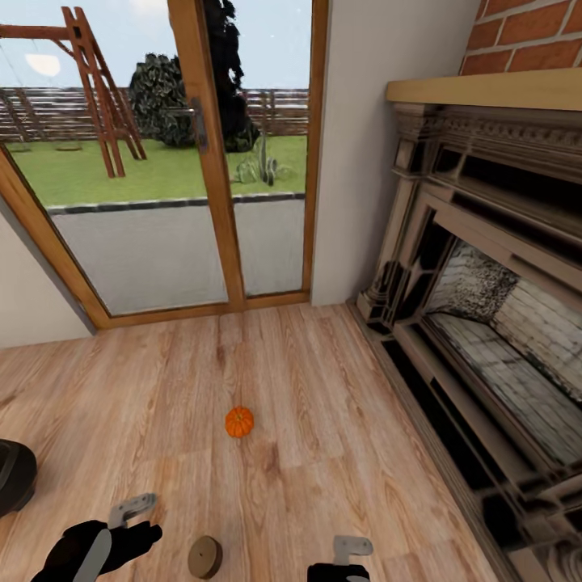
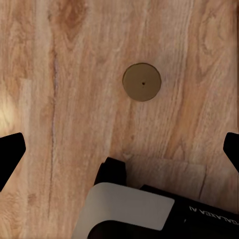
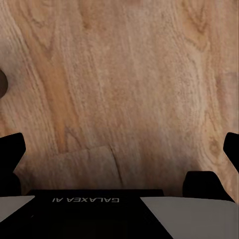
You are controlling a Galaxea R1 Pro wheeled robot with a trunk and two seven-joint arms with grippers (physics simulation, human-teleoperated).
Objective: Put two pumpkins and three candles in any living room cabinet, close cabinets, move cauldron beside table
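A small orange pumpkin [image 1: 239,422] sits on the wood floor in front of me. Closer in, a flat tan candle [image 1: 204,557] stands on the floor between my two arms. Seen from the left wrist, the candle [image 2: 142,82] lies ahead of my left gripper [image 2: 119,149], whose dark fingertips [image 2: 11,154] stand wide apart with nothing between them. My right gripper [image 3: 119,149] is open too, over bare floor, with the candle's edge [image 3: 1,82] just in frame. At the left edge, part of the black cauldron [image 1: 12,477] rests on the floor. No cabinet or table is in view.
A stone fireplace [image 1: 485,307] with a wooden mantel runs along the right side. Glass patio doors [image 1: 202,202] with wooden frames close off the far side, and a white wall corner [image 1: 364,162] stands between them and the fireplace. Wood floor [image 1: 323,388] stretches between them.
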